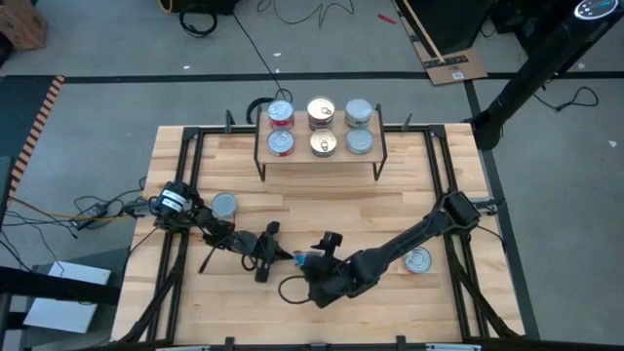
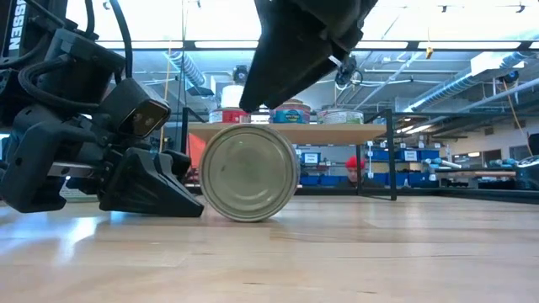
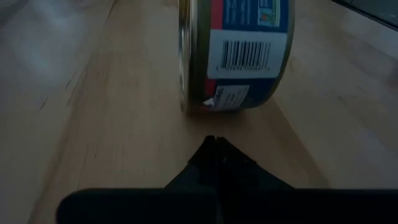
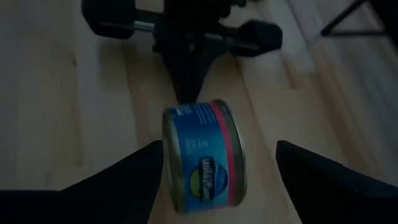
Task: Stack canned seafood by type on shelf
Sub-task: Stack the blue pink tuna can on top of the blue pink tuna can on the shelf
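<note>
High view: a round blue-labelled tin stands on its rim on the slatted wooden table, near six o'clock. The right gripper straddles it with fingers wide apart; the left gripper, pinched closed, points at its side.

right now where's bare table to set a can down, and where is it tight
Free: bare wood between the shelf and the arms; the near right corner beyond the loose can. Crowded: table centre, where the shut left gripper and open right gripper flank the can on its edge. Shelf carries six cans.
</note>
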Robot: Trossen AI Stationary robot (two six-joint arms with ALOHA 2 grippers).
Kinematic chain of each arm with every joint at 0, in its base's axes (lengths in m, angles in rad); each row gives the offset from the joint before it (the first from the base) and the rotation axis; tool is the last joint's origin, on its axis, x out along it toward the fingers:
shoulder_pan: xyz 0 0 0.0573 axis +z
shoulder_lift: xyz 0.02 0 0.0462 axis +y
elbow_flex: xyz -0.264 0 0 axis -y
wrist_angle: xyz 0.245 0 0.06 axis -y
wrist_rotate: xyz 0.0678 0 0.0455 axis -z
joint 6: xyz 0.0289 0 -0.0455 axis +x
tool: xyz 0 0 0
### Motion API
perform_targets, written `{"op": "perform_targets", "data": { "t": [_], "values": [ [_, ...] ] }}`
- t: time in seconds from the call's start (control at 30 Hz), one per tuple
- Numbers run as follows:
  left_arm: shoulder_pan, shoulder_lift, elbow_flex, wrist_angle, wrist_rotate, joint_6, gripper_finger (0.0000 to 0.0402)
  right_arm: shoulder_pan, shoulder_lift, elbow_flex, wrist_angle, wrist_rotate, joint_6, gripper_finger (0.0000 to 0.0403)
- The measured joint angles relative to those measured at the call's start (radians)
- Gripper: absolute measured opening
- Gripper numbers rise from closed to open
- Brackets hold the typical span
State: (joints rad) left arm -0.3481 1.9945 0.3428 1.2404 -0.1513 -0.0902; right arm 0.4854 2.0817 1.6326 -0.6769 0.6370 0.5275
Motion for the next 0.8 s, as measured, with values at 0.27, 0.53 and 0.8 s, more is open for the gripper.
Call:
{"op": "perform_targets", "data": {
  "t": [0.27,0.53,0.8],
  "values": [
    [0.0,0.0,0.0,0.0,0.0,0.0,0.0004,-0.043,0.012,0.001,0.004,-0.121,-0.119,0.0319],
    [-0.001,0.0,0.0,0.0,0.001,0.0,0.0004,-0.071,0.013,-0.049,0.061,-0.167,-0.112,0.0293],
    [-0.001,0.0,0.0,0.0,0.002,0.002,0.0004,-0.068,0.013,-0.056,0.082,-0.163,-0.156,0.0201]
  ]
}}
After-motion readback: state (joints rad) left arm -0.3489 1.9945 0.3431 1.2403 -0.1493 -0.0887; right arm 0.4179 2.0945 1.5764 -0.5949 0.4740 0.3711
